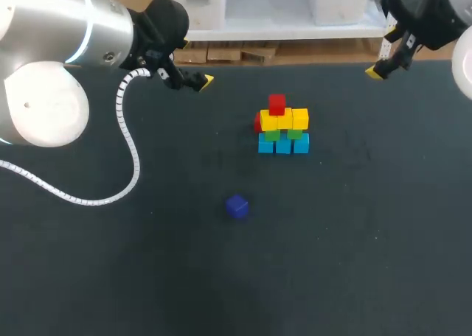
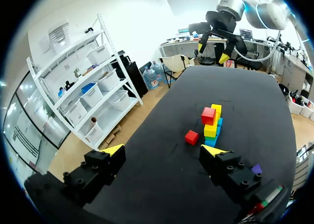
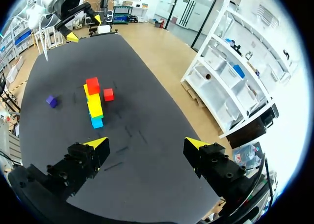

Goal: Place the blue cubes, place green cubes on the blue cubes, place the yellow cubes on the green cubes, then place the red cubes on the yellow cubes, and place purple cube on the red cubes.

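Observation:
A small stack stands mid-table: a row of blue cubes point(image 1: 284, 145), green cubes point(image 1: 283, 135) on them, yellow cubes point(image 1: 285, 119) above, and one red cube point(image 1: 276, 104) on top. A second red cube point(image 1: 257, 122) rests on the table against the stack's far left end. The purple cube point(image 1: 237, 206) lies alone nearer the front. My left gripper point(image 1: 199, 79) hangs open at the far left, well away from the stack point(image 2: 212, 126). My right gripper point(image 1: 382, 54) hangs open at the far right, the stack point(image 3: 93, 103) off to its left and a little nearer the front. Neither gripper holds anything.
The dark table point(image 1: 354, 247) is bare around the cubes. A coiled white cable point(image 1: 129, 141) loops down from my left arm over the table's left part. The table's far edge runs just behind both grippers.

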Action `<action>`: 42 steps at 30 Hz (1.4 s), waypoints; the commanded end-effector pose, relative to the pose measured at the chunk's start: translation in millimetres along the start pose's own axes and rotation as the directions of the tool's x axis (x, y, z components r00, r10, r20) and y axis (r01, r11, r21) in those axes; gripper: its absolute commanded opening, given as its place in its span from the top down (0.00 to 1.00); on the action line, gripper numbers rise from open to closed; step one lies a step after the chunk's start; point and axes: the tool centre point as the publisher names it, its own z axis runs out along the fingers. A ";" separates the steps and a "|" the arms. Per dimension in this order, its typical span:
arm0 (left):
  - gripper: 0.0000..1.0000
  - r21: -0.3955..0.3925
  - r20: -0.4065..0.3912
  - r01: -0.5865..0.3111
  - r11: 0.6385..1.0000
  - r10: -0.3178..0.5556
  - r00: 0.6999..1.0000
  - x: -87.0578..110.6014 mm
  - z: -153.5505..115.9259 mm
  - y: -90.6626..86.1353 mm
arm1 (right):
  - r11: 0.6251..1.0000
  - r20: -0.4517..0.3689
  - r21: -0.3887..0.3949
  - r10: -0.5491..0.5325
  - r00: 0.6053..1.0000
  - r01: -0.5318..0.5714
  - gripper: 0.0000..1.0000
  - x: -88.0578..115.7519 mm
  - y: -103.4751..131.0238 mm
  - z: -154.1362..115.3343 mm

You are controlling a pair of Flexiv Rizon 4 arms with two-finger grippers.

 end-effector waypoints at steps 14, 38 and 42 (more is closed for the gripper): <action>0.00 0.004 0.006 -0.002 1.000 0.002 1.000 1.1 0.0 1.3 | 1.000 0.001 0.001 0.000 1.000 0.000 0.00 0.3 0.4 -0.7; 0.00 0.228 -0.231 -0.220 0.949 0.272 0.934 4.2 44.9 25.5 | 1.000 0.001 0.001 0.000 1.000 0.000 0.00 0.3 0.4 -0.7; 0.00 0.303 -0.247 -0.291 0.908 0.369 0.896 3.4 64.1 21.9 | 1.000 0.001 0.001 0.000 1.000 0.000 0.00 0.3 0.4 -0.7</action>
